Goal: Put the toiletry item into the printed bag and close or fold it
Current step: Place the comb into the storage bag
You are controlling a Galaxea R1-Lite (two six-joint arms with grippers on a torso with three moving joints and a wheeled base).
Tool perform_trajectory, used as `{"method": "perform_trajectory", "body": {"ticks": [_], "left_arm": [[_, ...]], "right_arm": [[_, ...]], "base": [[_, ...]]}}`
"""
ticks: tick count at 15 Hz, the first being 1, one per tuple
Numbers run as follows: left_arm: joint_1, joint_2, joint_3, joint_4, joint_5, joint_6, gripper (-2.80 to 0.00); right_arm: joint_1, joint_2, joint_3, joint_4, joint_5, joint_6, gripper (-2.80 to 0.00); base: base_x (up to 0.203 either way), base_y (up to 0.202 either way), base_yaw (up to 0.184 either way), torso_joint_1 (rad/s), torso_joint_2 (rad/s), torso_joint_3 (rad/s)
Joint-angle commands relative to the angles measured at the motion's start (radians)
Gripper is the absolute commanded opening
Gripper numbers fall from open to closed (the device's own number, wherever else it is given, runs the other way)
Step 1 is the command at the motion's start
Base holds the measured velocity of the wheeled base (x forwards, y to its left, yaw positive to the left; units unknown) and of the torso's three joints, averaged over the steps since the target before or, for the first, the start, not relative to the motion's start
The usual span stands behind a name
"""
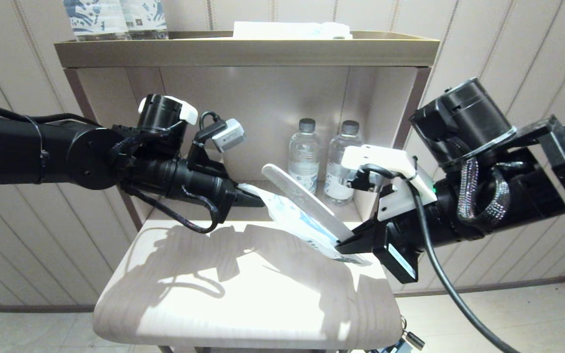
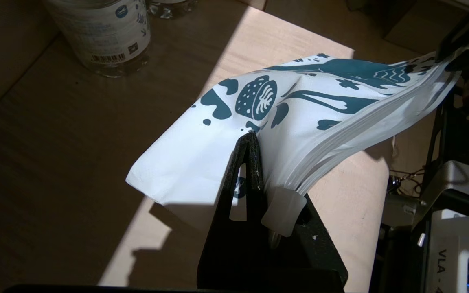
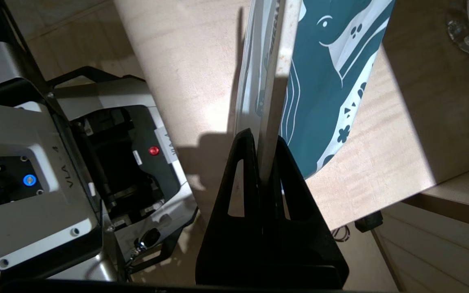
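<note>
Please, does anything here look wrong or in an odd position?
Yes. The slim flat white stick lies outside the white leaf-printed plastic pouch, not inside it: the right gripper pinches both together at one end. The left gripper pinches the other end, and the pouch hangs bent above the pale tabletop.

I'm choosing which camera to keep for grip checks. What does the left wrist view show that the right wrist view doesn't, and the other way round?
Only the left wrist view shows the left claw shut on the bag's plain white end, with a labelled bottle standing behind on the shelf. Only the right wrist view shows the right claw shut on the white stick, which lies against the bag's printed end there. Both show the bag held up off the sunlit tabletop and part of the robot's grey base beyond the table edge.
</note>
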Motion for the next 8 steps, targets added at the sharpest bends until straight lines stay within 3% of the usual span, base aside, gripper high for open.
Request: {"method": "perform_trajectory", "body": {"ticks": [1,8], "left_arm": [[0.0,-0.001,-0.005,0.0,-0.004,-0.009,-2.8],[-0.009,-0.002,-0.009,-0.001,0.003,-0.045,-2.8]], "right_arm": [[0.0,0.007,0.007,0.003,-0.012,-0.011,-2.8],[0.0,0.035,-0.006,-0.001,-0.027,-0.012,-2.8]], "base": [[0.0,0.0,0.0,0.0,0.0,0.0],[0.0,0.0,0.0,0.0,0.0,0.0]]}}
